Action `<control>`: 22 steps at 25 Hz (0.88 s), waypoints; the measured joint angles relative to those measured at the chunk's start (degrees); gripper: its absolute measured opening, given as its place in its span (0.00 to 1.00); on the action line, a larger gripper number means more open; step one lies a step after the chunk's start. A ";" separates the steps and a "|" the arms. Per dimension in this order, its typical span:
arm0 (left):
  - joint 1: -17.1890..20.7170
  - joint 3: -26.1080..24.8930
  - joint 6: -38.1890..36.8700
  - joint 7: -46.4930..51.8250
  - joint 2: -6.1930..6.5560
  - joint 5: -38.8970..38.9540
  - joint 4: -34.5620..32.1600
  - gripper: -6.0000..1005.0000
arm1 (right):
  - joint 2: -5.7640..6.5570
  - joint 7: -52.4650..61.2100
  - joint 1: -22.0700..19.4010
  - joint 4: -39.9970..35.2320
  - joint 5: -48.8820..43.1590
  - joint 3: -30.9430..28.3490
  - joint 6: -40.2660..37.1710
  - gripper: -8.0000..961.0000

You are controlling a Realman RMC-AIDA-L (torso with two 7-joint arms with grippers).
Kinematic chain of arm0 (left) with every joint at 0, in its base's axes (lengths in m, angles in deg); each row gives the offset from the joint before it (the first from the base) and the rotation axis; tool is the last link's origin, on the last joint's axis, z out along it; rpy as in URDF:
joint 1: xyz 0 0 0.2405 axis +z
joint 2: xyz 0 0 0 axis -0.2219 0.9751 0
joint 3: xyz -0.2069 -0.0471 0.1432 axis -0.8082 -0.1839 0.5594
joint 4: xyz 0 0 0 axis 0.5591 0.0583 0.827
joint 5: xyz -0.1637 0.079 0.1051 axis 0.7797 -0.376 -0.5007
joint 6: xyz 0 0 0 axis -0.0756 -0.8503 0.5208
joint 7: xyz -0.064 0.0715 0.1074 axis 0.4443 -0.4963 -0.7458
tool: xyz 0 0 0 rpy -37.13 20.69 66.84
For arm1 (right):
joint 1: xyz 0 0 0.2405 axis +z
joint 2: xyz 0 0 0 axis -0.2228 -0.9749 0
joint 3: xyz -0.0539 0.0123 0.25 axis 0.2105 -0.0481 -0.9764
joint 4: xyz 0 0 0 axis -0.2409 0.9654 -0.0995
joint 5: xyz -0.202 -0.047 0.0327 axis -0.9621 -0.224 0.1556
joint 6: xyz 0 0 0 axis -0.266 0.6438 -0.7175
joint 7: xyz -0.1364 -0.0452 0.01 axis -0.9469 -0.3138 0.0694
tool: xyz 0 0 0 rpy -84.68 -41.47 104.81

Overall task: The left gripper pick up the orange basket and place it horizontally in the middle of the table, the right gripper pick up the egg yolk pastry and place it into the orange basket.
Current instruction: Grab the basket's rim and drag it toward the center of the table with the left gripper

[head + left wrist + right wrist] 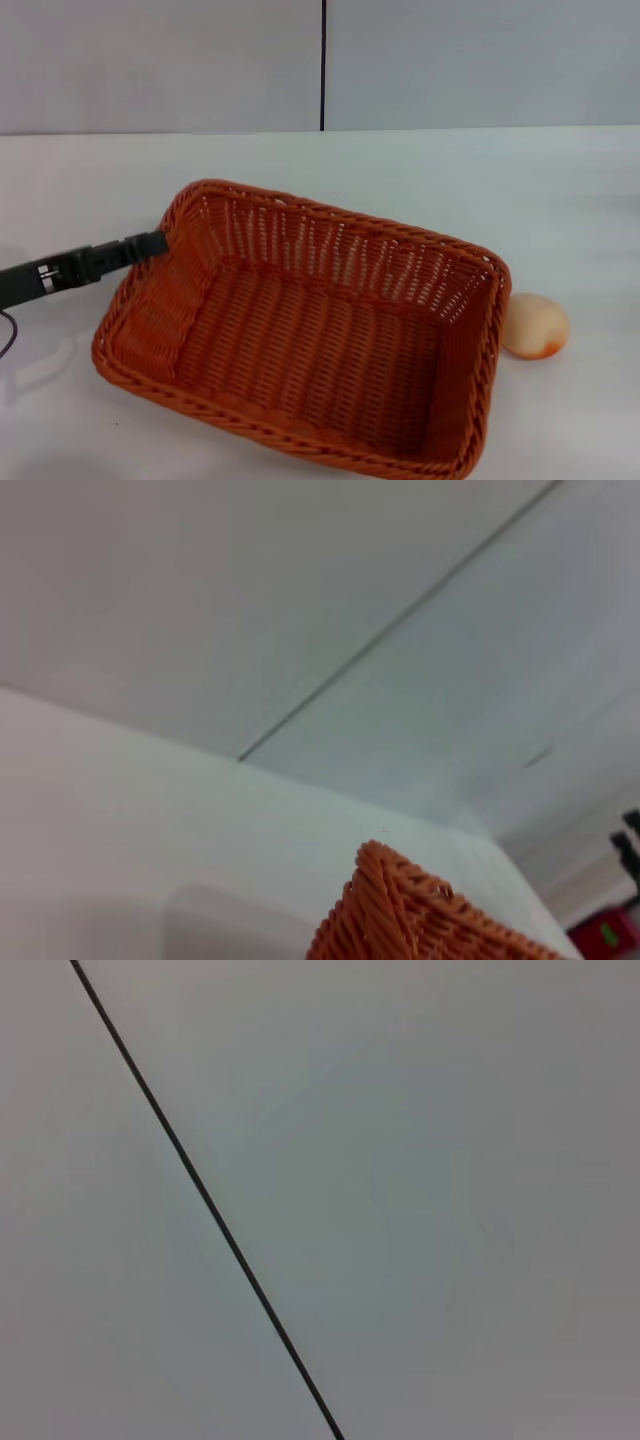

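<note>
One step looks roughly halfway: the orange basket (310, 345) sits mid-counter (560, 200), angled, its far-left corner met by the left hand (158, 243), grip state can't be told. The egg yolk pastry (534, 325) is left just outside the right rim, not yet loaded; the right hand isn't seen.

My left end effector (155, 243) meets the basket (300, 340) at its far left rim, but the head view does not let me tell whether the fingers grip the weave, and my arm runs off the left edge. The basket's near corner is cut by the lower edge there. My left wrist view catches only one corner of the basket (420, 915), the remainder cut off below; dark and red shapes (615, 910) at its edge are too blurred to name. My right wrist view shows only grey wall (420, 1200) with a dark seam.
</note>
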 joint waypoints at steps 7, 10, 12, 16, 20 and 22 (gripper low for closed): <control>-0.20 -0.27 -1.48 0.45 1.42 -1.91 -2.59 0.45 | 0.05 0.01 0.03 0.00 -0.03 0.31 0.10 0.76; -1.67 -0.13 -3.33 -0.02 3.51 -4.87 -2.61 0.45 | 0.07 0.01 -0.02 0.00 -0.05 0.33 0.13 0.76; -2.09 -0.32 -3.70 -0.16 3.83 -5.77 -2.61 0.45 | 0.07 0.01 -0.02 -0.01 -0.06 0.43 0.13 0.76; -3.52 -3.83 -4.02 -2.38 3.80 -6.89 -2.78 0.45 | 0.21 0.79 0.03 -0.12 -0.08 2.73 -0.16 0.76; -5.08 -11.74 -4.67 -9.09 1.77 -5.46 -2.95 0.45 | 2.03 10.02 -0.38 -3.23 -1.41 12.05 -2.65 0.76; -5.24 -12.75 -4.72 -10.49 1.38 -4.66 -2.97 0.45 | 2.74 12.91 -0.44 -4.21 -2.90 14.20 -3.68 0.76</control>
